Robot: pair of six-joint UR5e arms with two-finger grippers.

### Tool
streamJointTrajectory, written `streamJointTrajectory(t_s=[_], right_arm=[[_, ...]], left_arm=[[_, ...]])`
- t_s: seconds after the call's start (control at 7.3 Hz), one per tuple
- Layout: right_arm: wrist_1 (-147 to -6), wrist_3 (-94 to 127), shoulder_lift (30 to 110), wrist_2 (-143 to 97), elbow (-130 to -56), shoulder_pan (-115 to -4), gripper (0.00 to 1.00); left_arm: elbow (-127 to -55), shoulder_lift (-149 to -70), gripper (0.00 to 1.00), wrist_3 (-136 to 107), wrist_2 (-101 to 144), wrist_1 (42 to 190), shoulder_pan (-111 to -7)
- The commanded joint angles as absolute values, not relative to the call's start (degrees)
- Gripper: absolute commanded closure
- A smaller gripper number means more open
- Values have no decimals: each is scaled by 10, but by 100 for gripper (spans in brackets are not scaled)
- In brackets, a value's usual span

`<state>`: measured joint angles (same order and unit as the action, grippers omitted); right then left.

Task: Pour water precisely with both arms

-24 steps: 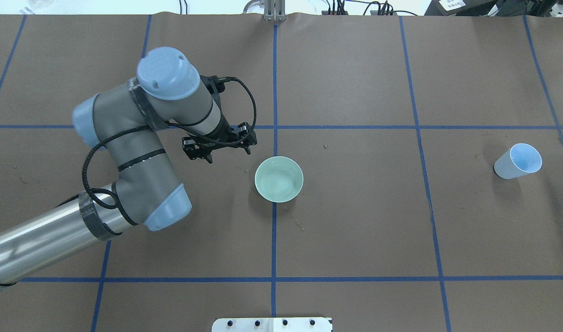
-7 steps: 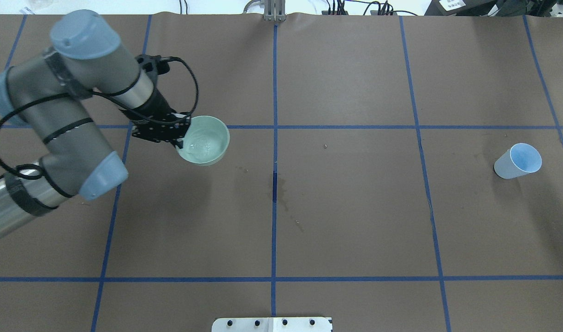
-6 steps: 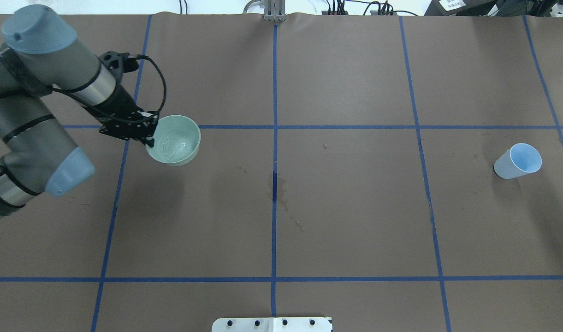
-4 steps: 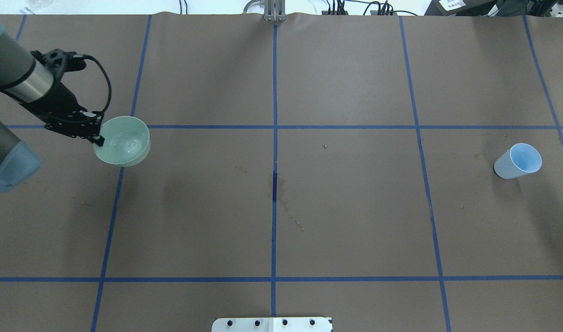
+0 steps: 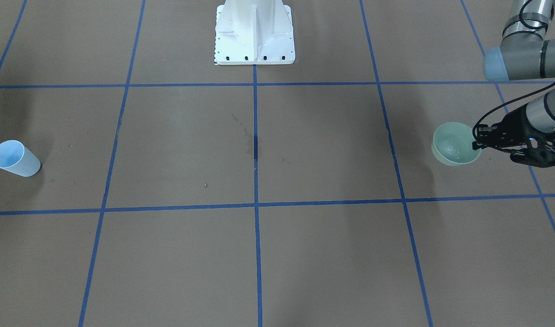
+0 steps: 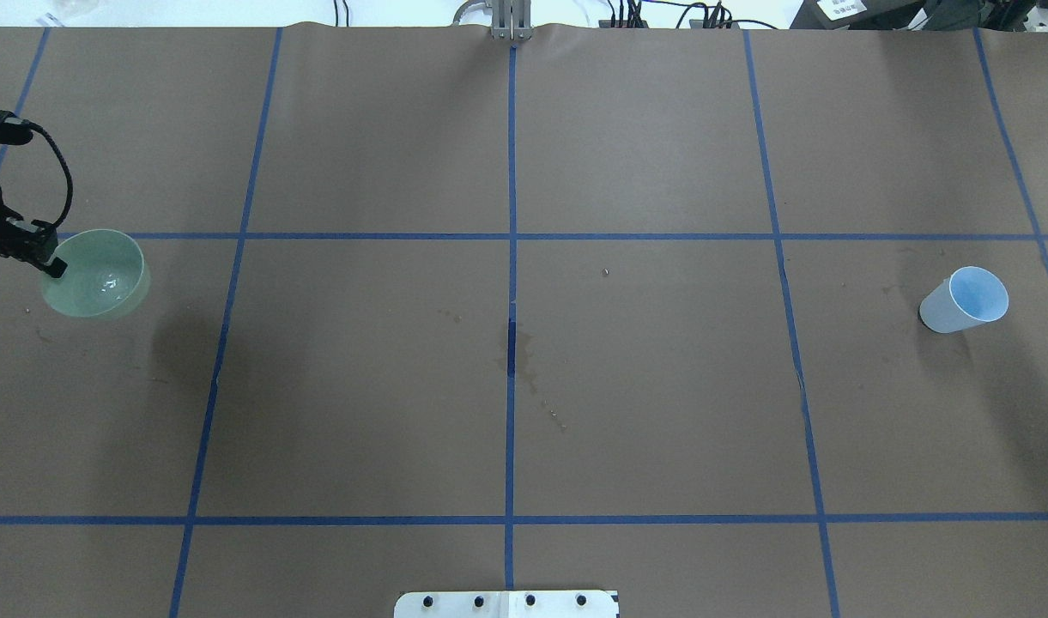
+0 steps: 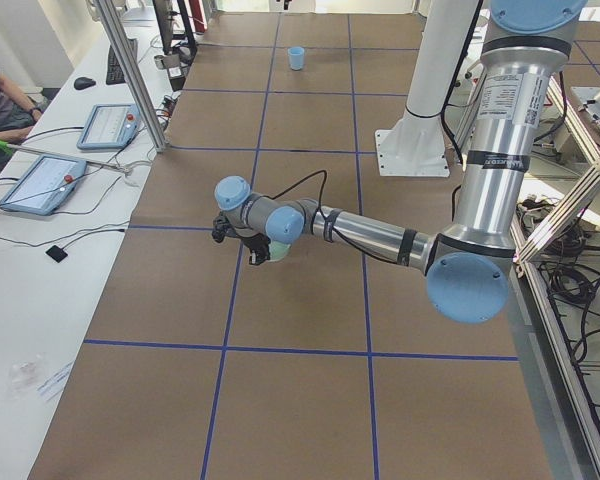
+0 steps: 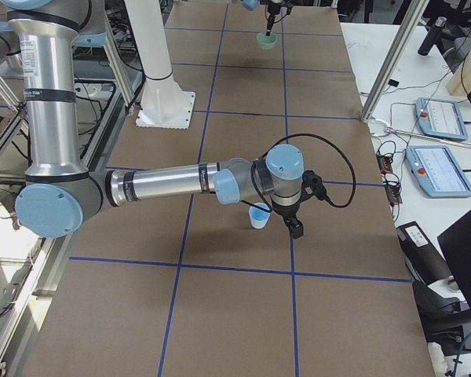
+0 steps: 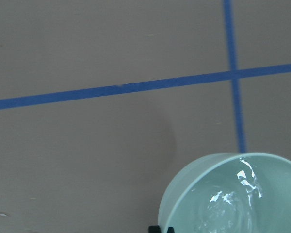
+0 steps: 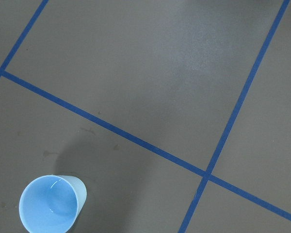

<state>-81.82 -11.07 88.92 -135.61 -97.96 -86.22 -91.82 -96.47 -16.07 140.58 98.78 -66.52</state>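
At the far left end of the table [image 6: 644, 412], our left tool [image 5: 479, 144] is clamped on the rim of the pale green ceramic bowl [image 5: 454, 145], with the water [image 9: 228, 201] glinting inside. We see the light-blue plastic cup [image 6: 963, 300] upright at the opposite end, well apart from the bowl. It stands just beside our right tool [image 8: 295, 226], whose opening we cannot tell. Whether the cup holds anything is unclear.

two arms: left arm [image 7: 365, 228], right arm [image 8: 165, 182]; one green bowl [image 6: 99, 279]; one blue cup [image 6: 963, 300]; one white pedestal [image 5: 254, 32].
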Motion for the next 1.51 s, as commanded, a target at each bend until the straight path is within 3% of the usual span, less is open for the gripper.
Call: streamJointTrajectory(t_s=[0.0,0.96,1.1,1.23,1.37], right_arm=[[-818,-111,889,-1356,-980,-862,1],[-817,-111,899,-1356,-995,-862,1],[-818,-111,903,-1356,-997,-862,1],[-818,-111,904,-1356,-997,-862,1],[-818,-111,904,-1356,-997,-862,1]], left_arm=[[-873,-922,100,-114,1419,1069,-679],[-801,-948,100,-120,1419,1139,-672],[-802,-949,94,-120,1419,1138,-672],[-802,-951,70,-128,1419,1137,-671],[-803,-954,35,-152,1419,1139,-671]])
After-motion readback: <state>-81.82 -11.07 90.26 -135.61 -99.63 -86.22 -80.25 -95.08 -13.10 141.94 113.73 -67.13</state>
